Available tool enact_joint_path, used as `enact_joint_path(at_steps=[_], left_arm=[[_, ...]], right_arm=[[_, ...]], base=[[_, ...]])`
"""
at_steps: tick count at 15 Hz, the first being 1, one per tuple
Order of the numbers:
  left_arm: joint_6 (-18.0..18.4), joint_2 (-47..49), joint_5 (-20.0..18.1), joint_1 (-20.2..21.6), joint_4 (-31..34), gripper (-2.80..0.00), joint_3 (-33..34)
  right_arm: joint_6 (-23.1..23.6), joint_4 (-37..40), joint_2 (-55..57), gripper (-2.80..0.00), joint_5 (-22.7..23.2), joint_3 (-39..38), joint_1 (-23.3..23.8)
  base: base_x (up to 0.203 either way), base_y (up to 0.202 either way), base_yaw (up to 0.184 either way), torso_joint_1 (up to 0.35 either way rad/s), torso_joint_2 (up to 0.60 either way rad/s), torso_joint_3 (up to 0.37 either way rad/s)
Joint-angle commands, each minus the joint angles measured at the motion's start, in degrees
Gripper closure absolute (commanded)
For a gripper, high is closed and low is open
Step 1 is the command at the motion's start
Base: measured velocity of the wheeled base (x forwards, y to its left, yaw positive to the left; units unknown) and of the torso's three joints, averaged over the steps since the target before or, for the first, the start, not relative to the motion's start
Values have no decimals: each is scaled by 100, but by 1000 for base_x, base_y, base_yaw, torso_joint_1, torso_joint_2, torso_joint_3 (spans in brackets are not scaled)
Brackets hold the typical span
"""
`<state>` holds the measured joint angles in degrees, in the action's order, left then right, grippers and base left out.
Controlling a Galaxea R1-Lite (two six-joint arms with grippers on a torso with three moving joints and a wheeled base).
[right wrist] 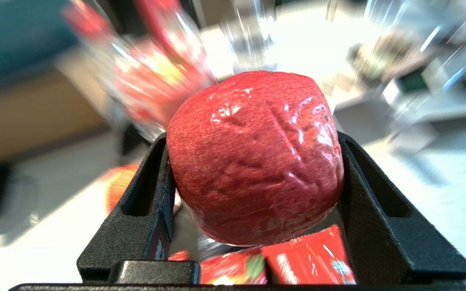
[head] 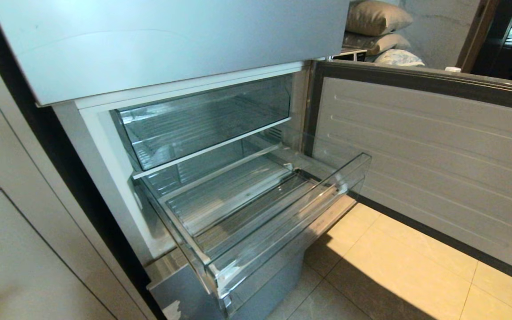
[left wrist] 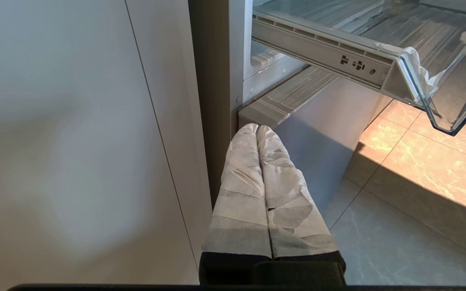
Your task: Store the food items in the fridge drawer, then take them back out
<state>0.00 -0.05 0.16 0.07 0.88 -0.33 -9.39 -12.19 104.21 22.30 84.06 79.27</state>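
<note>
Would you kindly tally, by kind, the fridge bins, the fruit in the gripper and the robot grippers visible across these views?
Clear fridge bins: 2, the pulled-out fridge drawer and the upper compartment
Red fruit: 1, the apple in the right gripper
Grippers: 2, counting the left gripper
Total: 5

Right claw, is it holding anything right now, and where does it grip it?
Yes. The right claw holds the red fruit, one finger pressed on each of its opposite sides. The left claw is shut and holds nothing.

Head view: high, angled down onto open drawer (head: pixel 256 209). Left wrist view: low beside fridge, shares that drawer's (left wrist: pixel 378 60) corner. Right wrist view: close behind its fingers (right wrist: pixel 378 202), facing elsewhere.
</note>
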Motion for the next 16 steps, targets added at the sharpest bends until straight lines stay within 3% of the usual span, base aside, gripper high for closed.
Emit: enact_joint_path(at_steps=[1, 3, 5, 8, 12, 16], left_arm=[[0, -4, 2, 1, 0, 0, -2], [0, 5, 2, 1, 0, 0, -2], [0, 3, 2, 1, 0, 0, -2], [0, 5, 2, 1, 0, 0, -2], [0, 5, 2, 1, 0, 0, -2], [0, 3, 2, 1, 0, 0, -2]], right_arm=[[-83, -5, -1589, 0, 6, -402, 53], [-252, -7, -2368, 0, 6, -569, 1], [-415, -90, -2979, 0, -1, -606, -396], [-445, -404, -3429, 0, -279, -694, -1665], [-229, -474, -3725, 0, -1401, -837, -4415], [196, -485, -3853, 0, -2593, -1254, -7942]], base=[[0, 0, 0, 0, 0, 0], [0, 0, 0, 0, 0, 0], [0, 0, 0, 0, 0, 0], [0, 0, 0, 0, 0, 0], [0, 0, 0, 0, 0, 0], [0, 0, 0, 0, 0, 0]])
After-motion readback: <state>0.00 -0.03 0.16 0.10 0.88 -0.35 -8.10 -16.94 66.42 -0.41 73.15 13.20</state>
